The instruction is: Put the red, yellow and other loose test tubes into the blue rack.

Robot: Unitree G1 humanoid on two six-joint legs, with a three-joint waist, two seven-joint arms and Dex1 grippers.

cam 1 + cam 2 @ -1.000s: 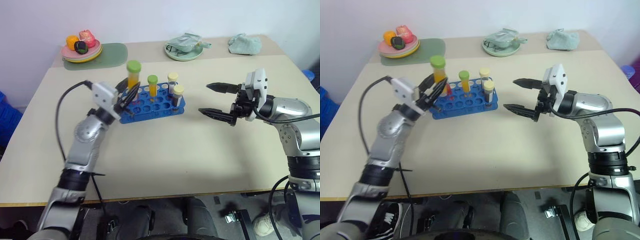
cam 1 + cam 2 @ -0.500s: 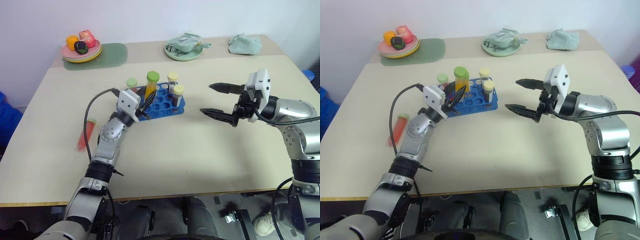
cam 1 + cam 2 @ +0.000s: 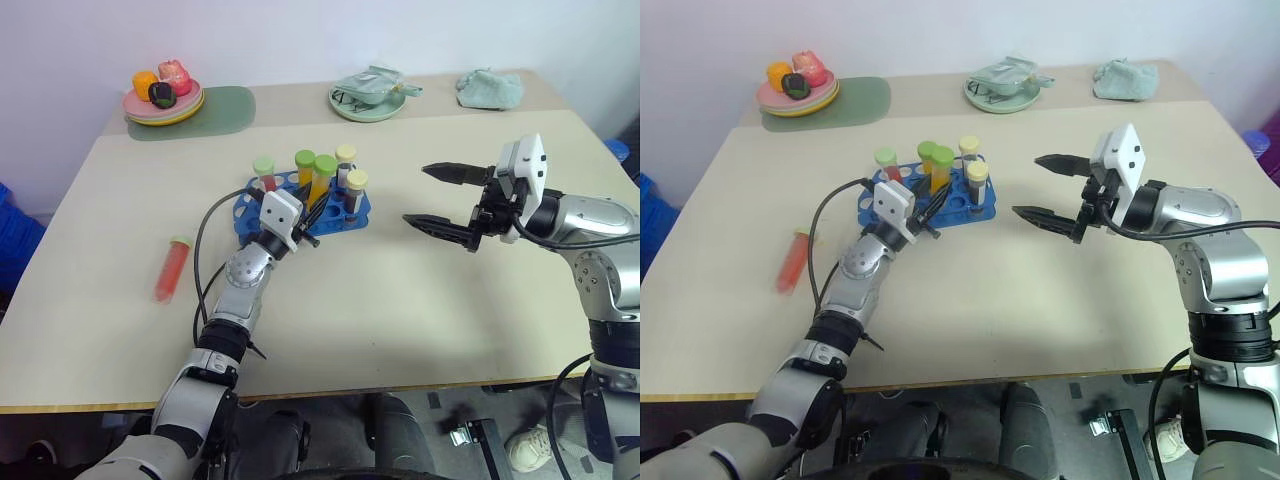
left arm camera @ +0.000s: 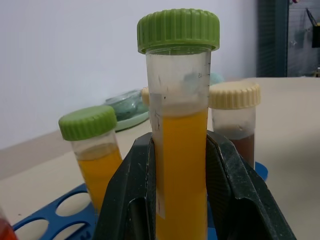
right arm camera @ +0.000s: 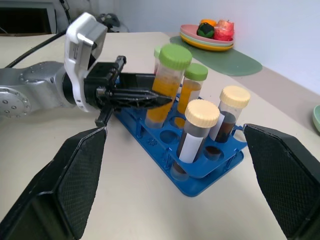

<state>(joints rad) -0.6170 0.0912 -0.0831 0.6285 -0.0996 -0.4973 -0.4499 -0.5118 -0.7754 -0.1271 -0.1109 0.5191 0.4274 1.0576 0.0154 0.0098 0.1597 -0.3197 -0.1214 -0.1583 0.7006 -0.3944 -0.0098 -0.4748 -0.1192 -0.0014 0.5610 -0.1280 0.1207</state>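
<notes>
gripping yellow tube [image 4: 181, 150] over blue rack [image 5: 197, 167], left jaws

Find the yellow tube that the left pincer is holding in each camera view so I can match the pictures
Left eye view: yellow tube over the blue rack, above centre, left pincer shut on it.
Right eye view: same tube, left of centre.
Left wrist view: tube upright at centre between the fingers.
Right wrist view: tube near top centre.
Shared landmark: the cream-capped brown tube beside it.
</notes>
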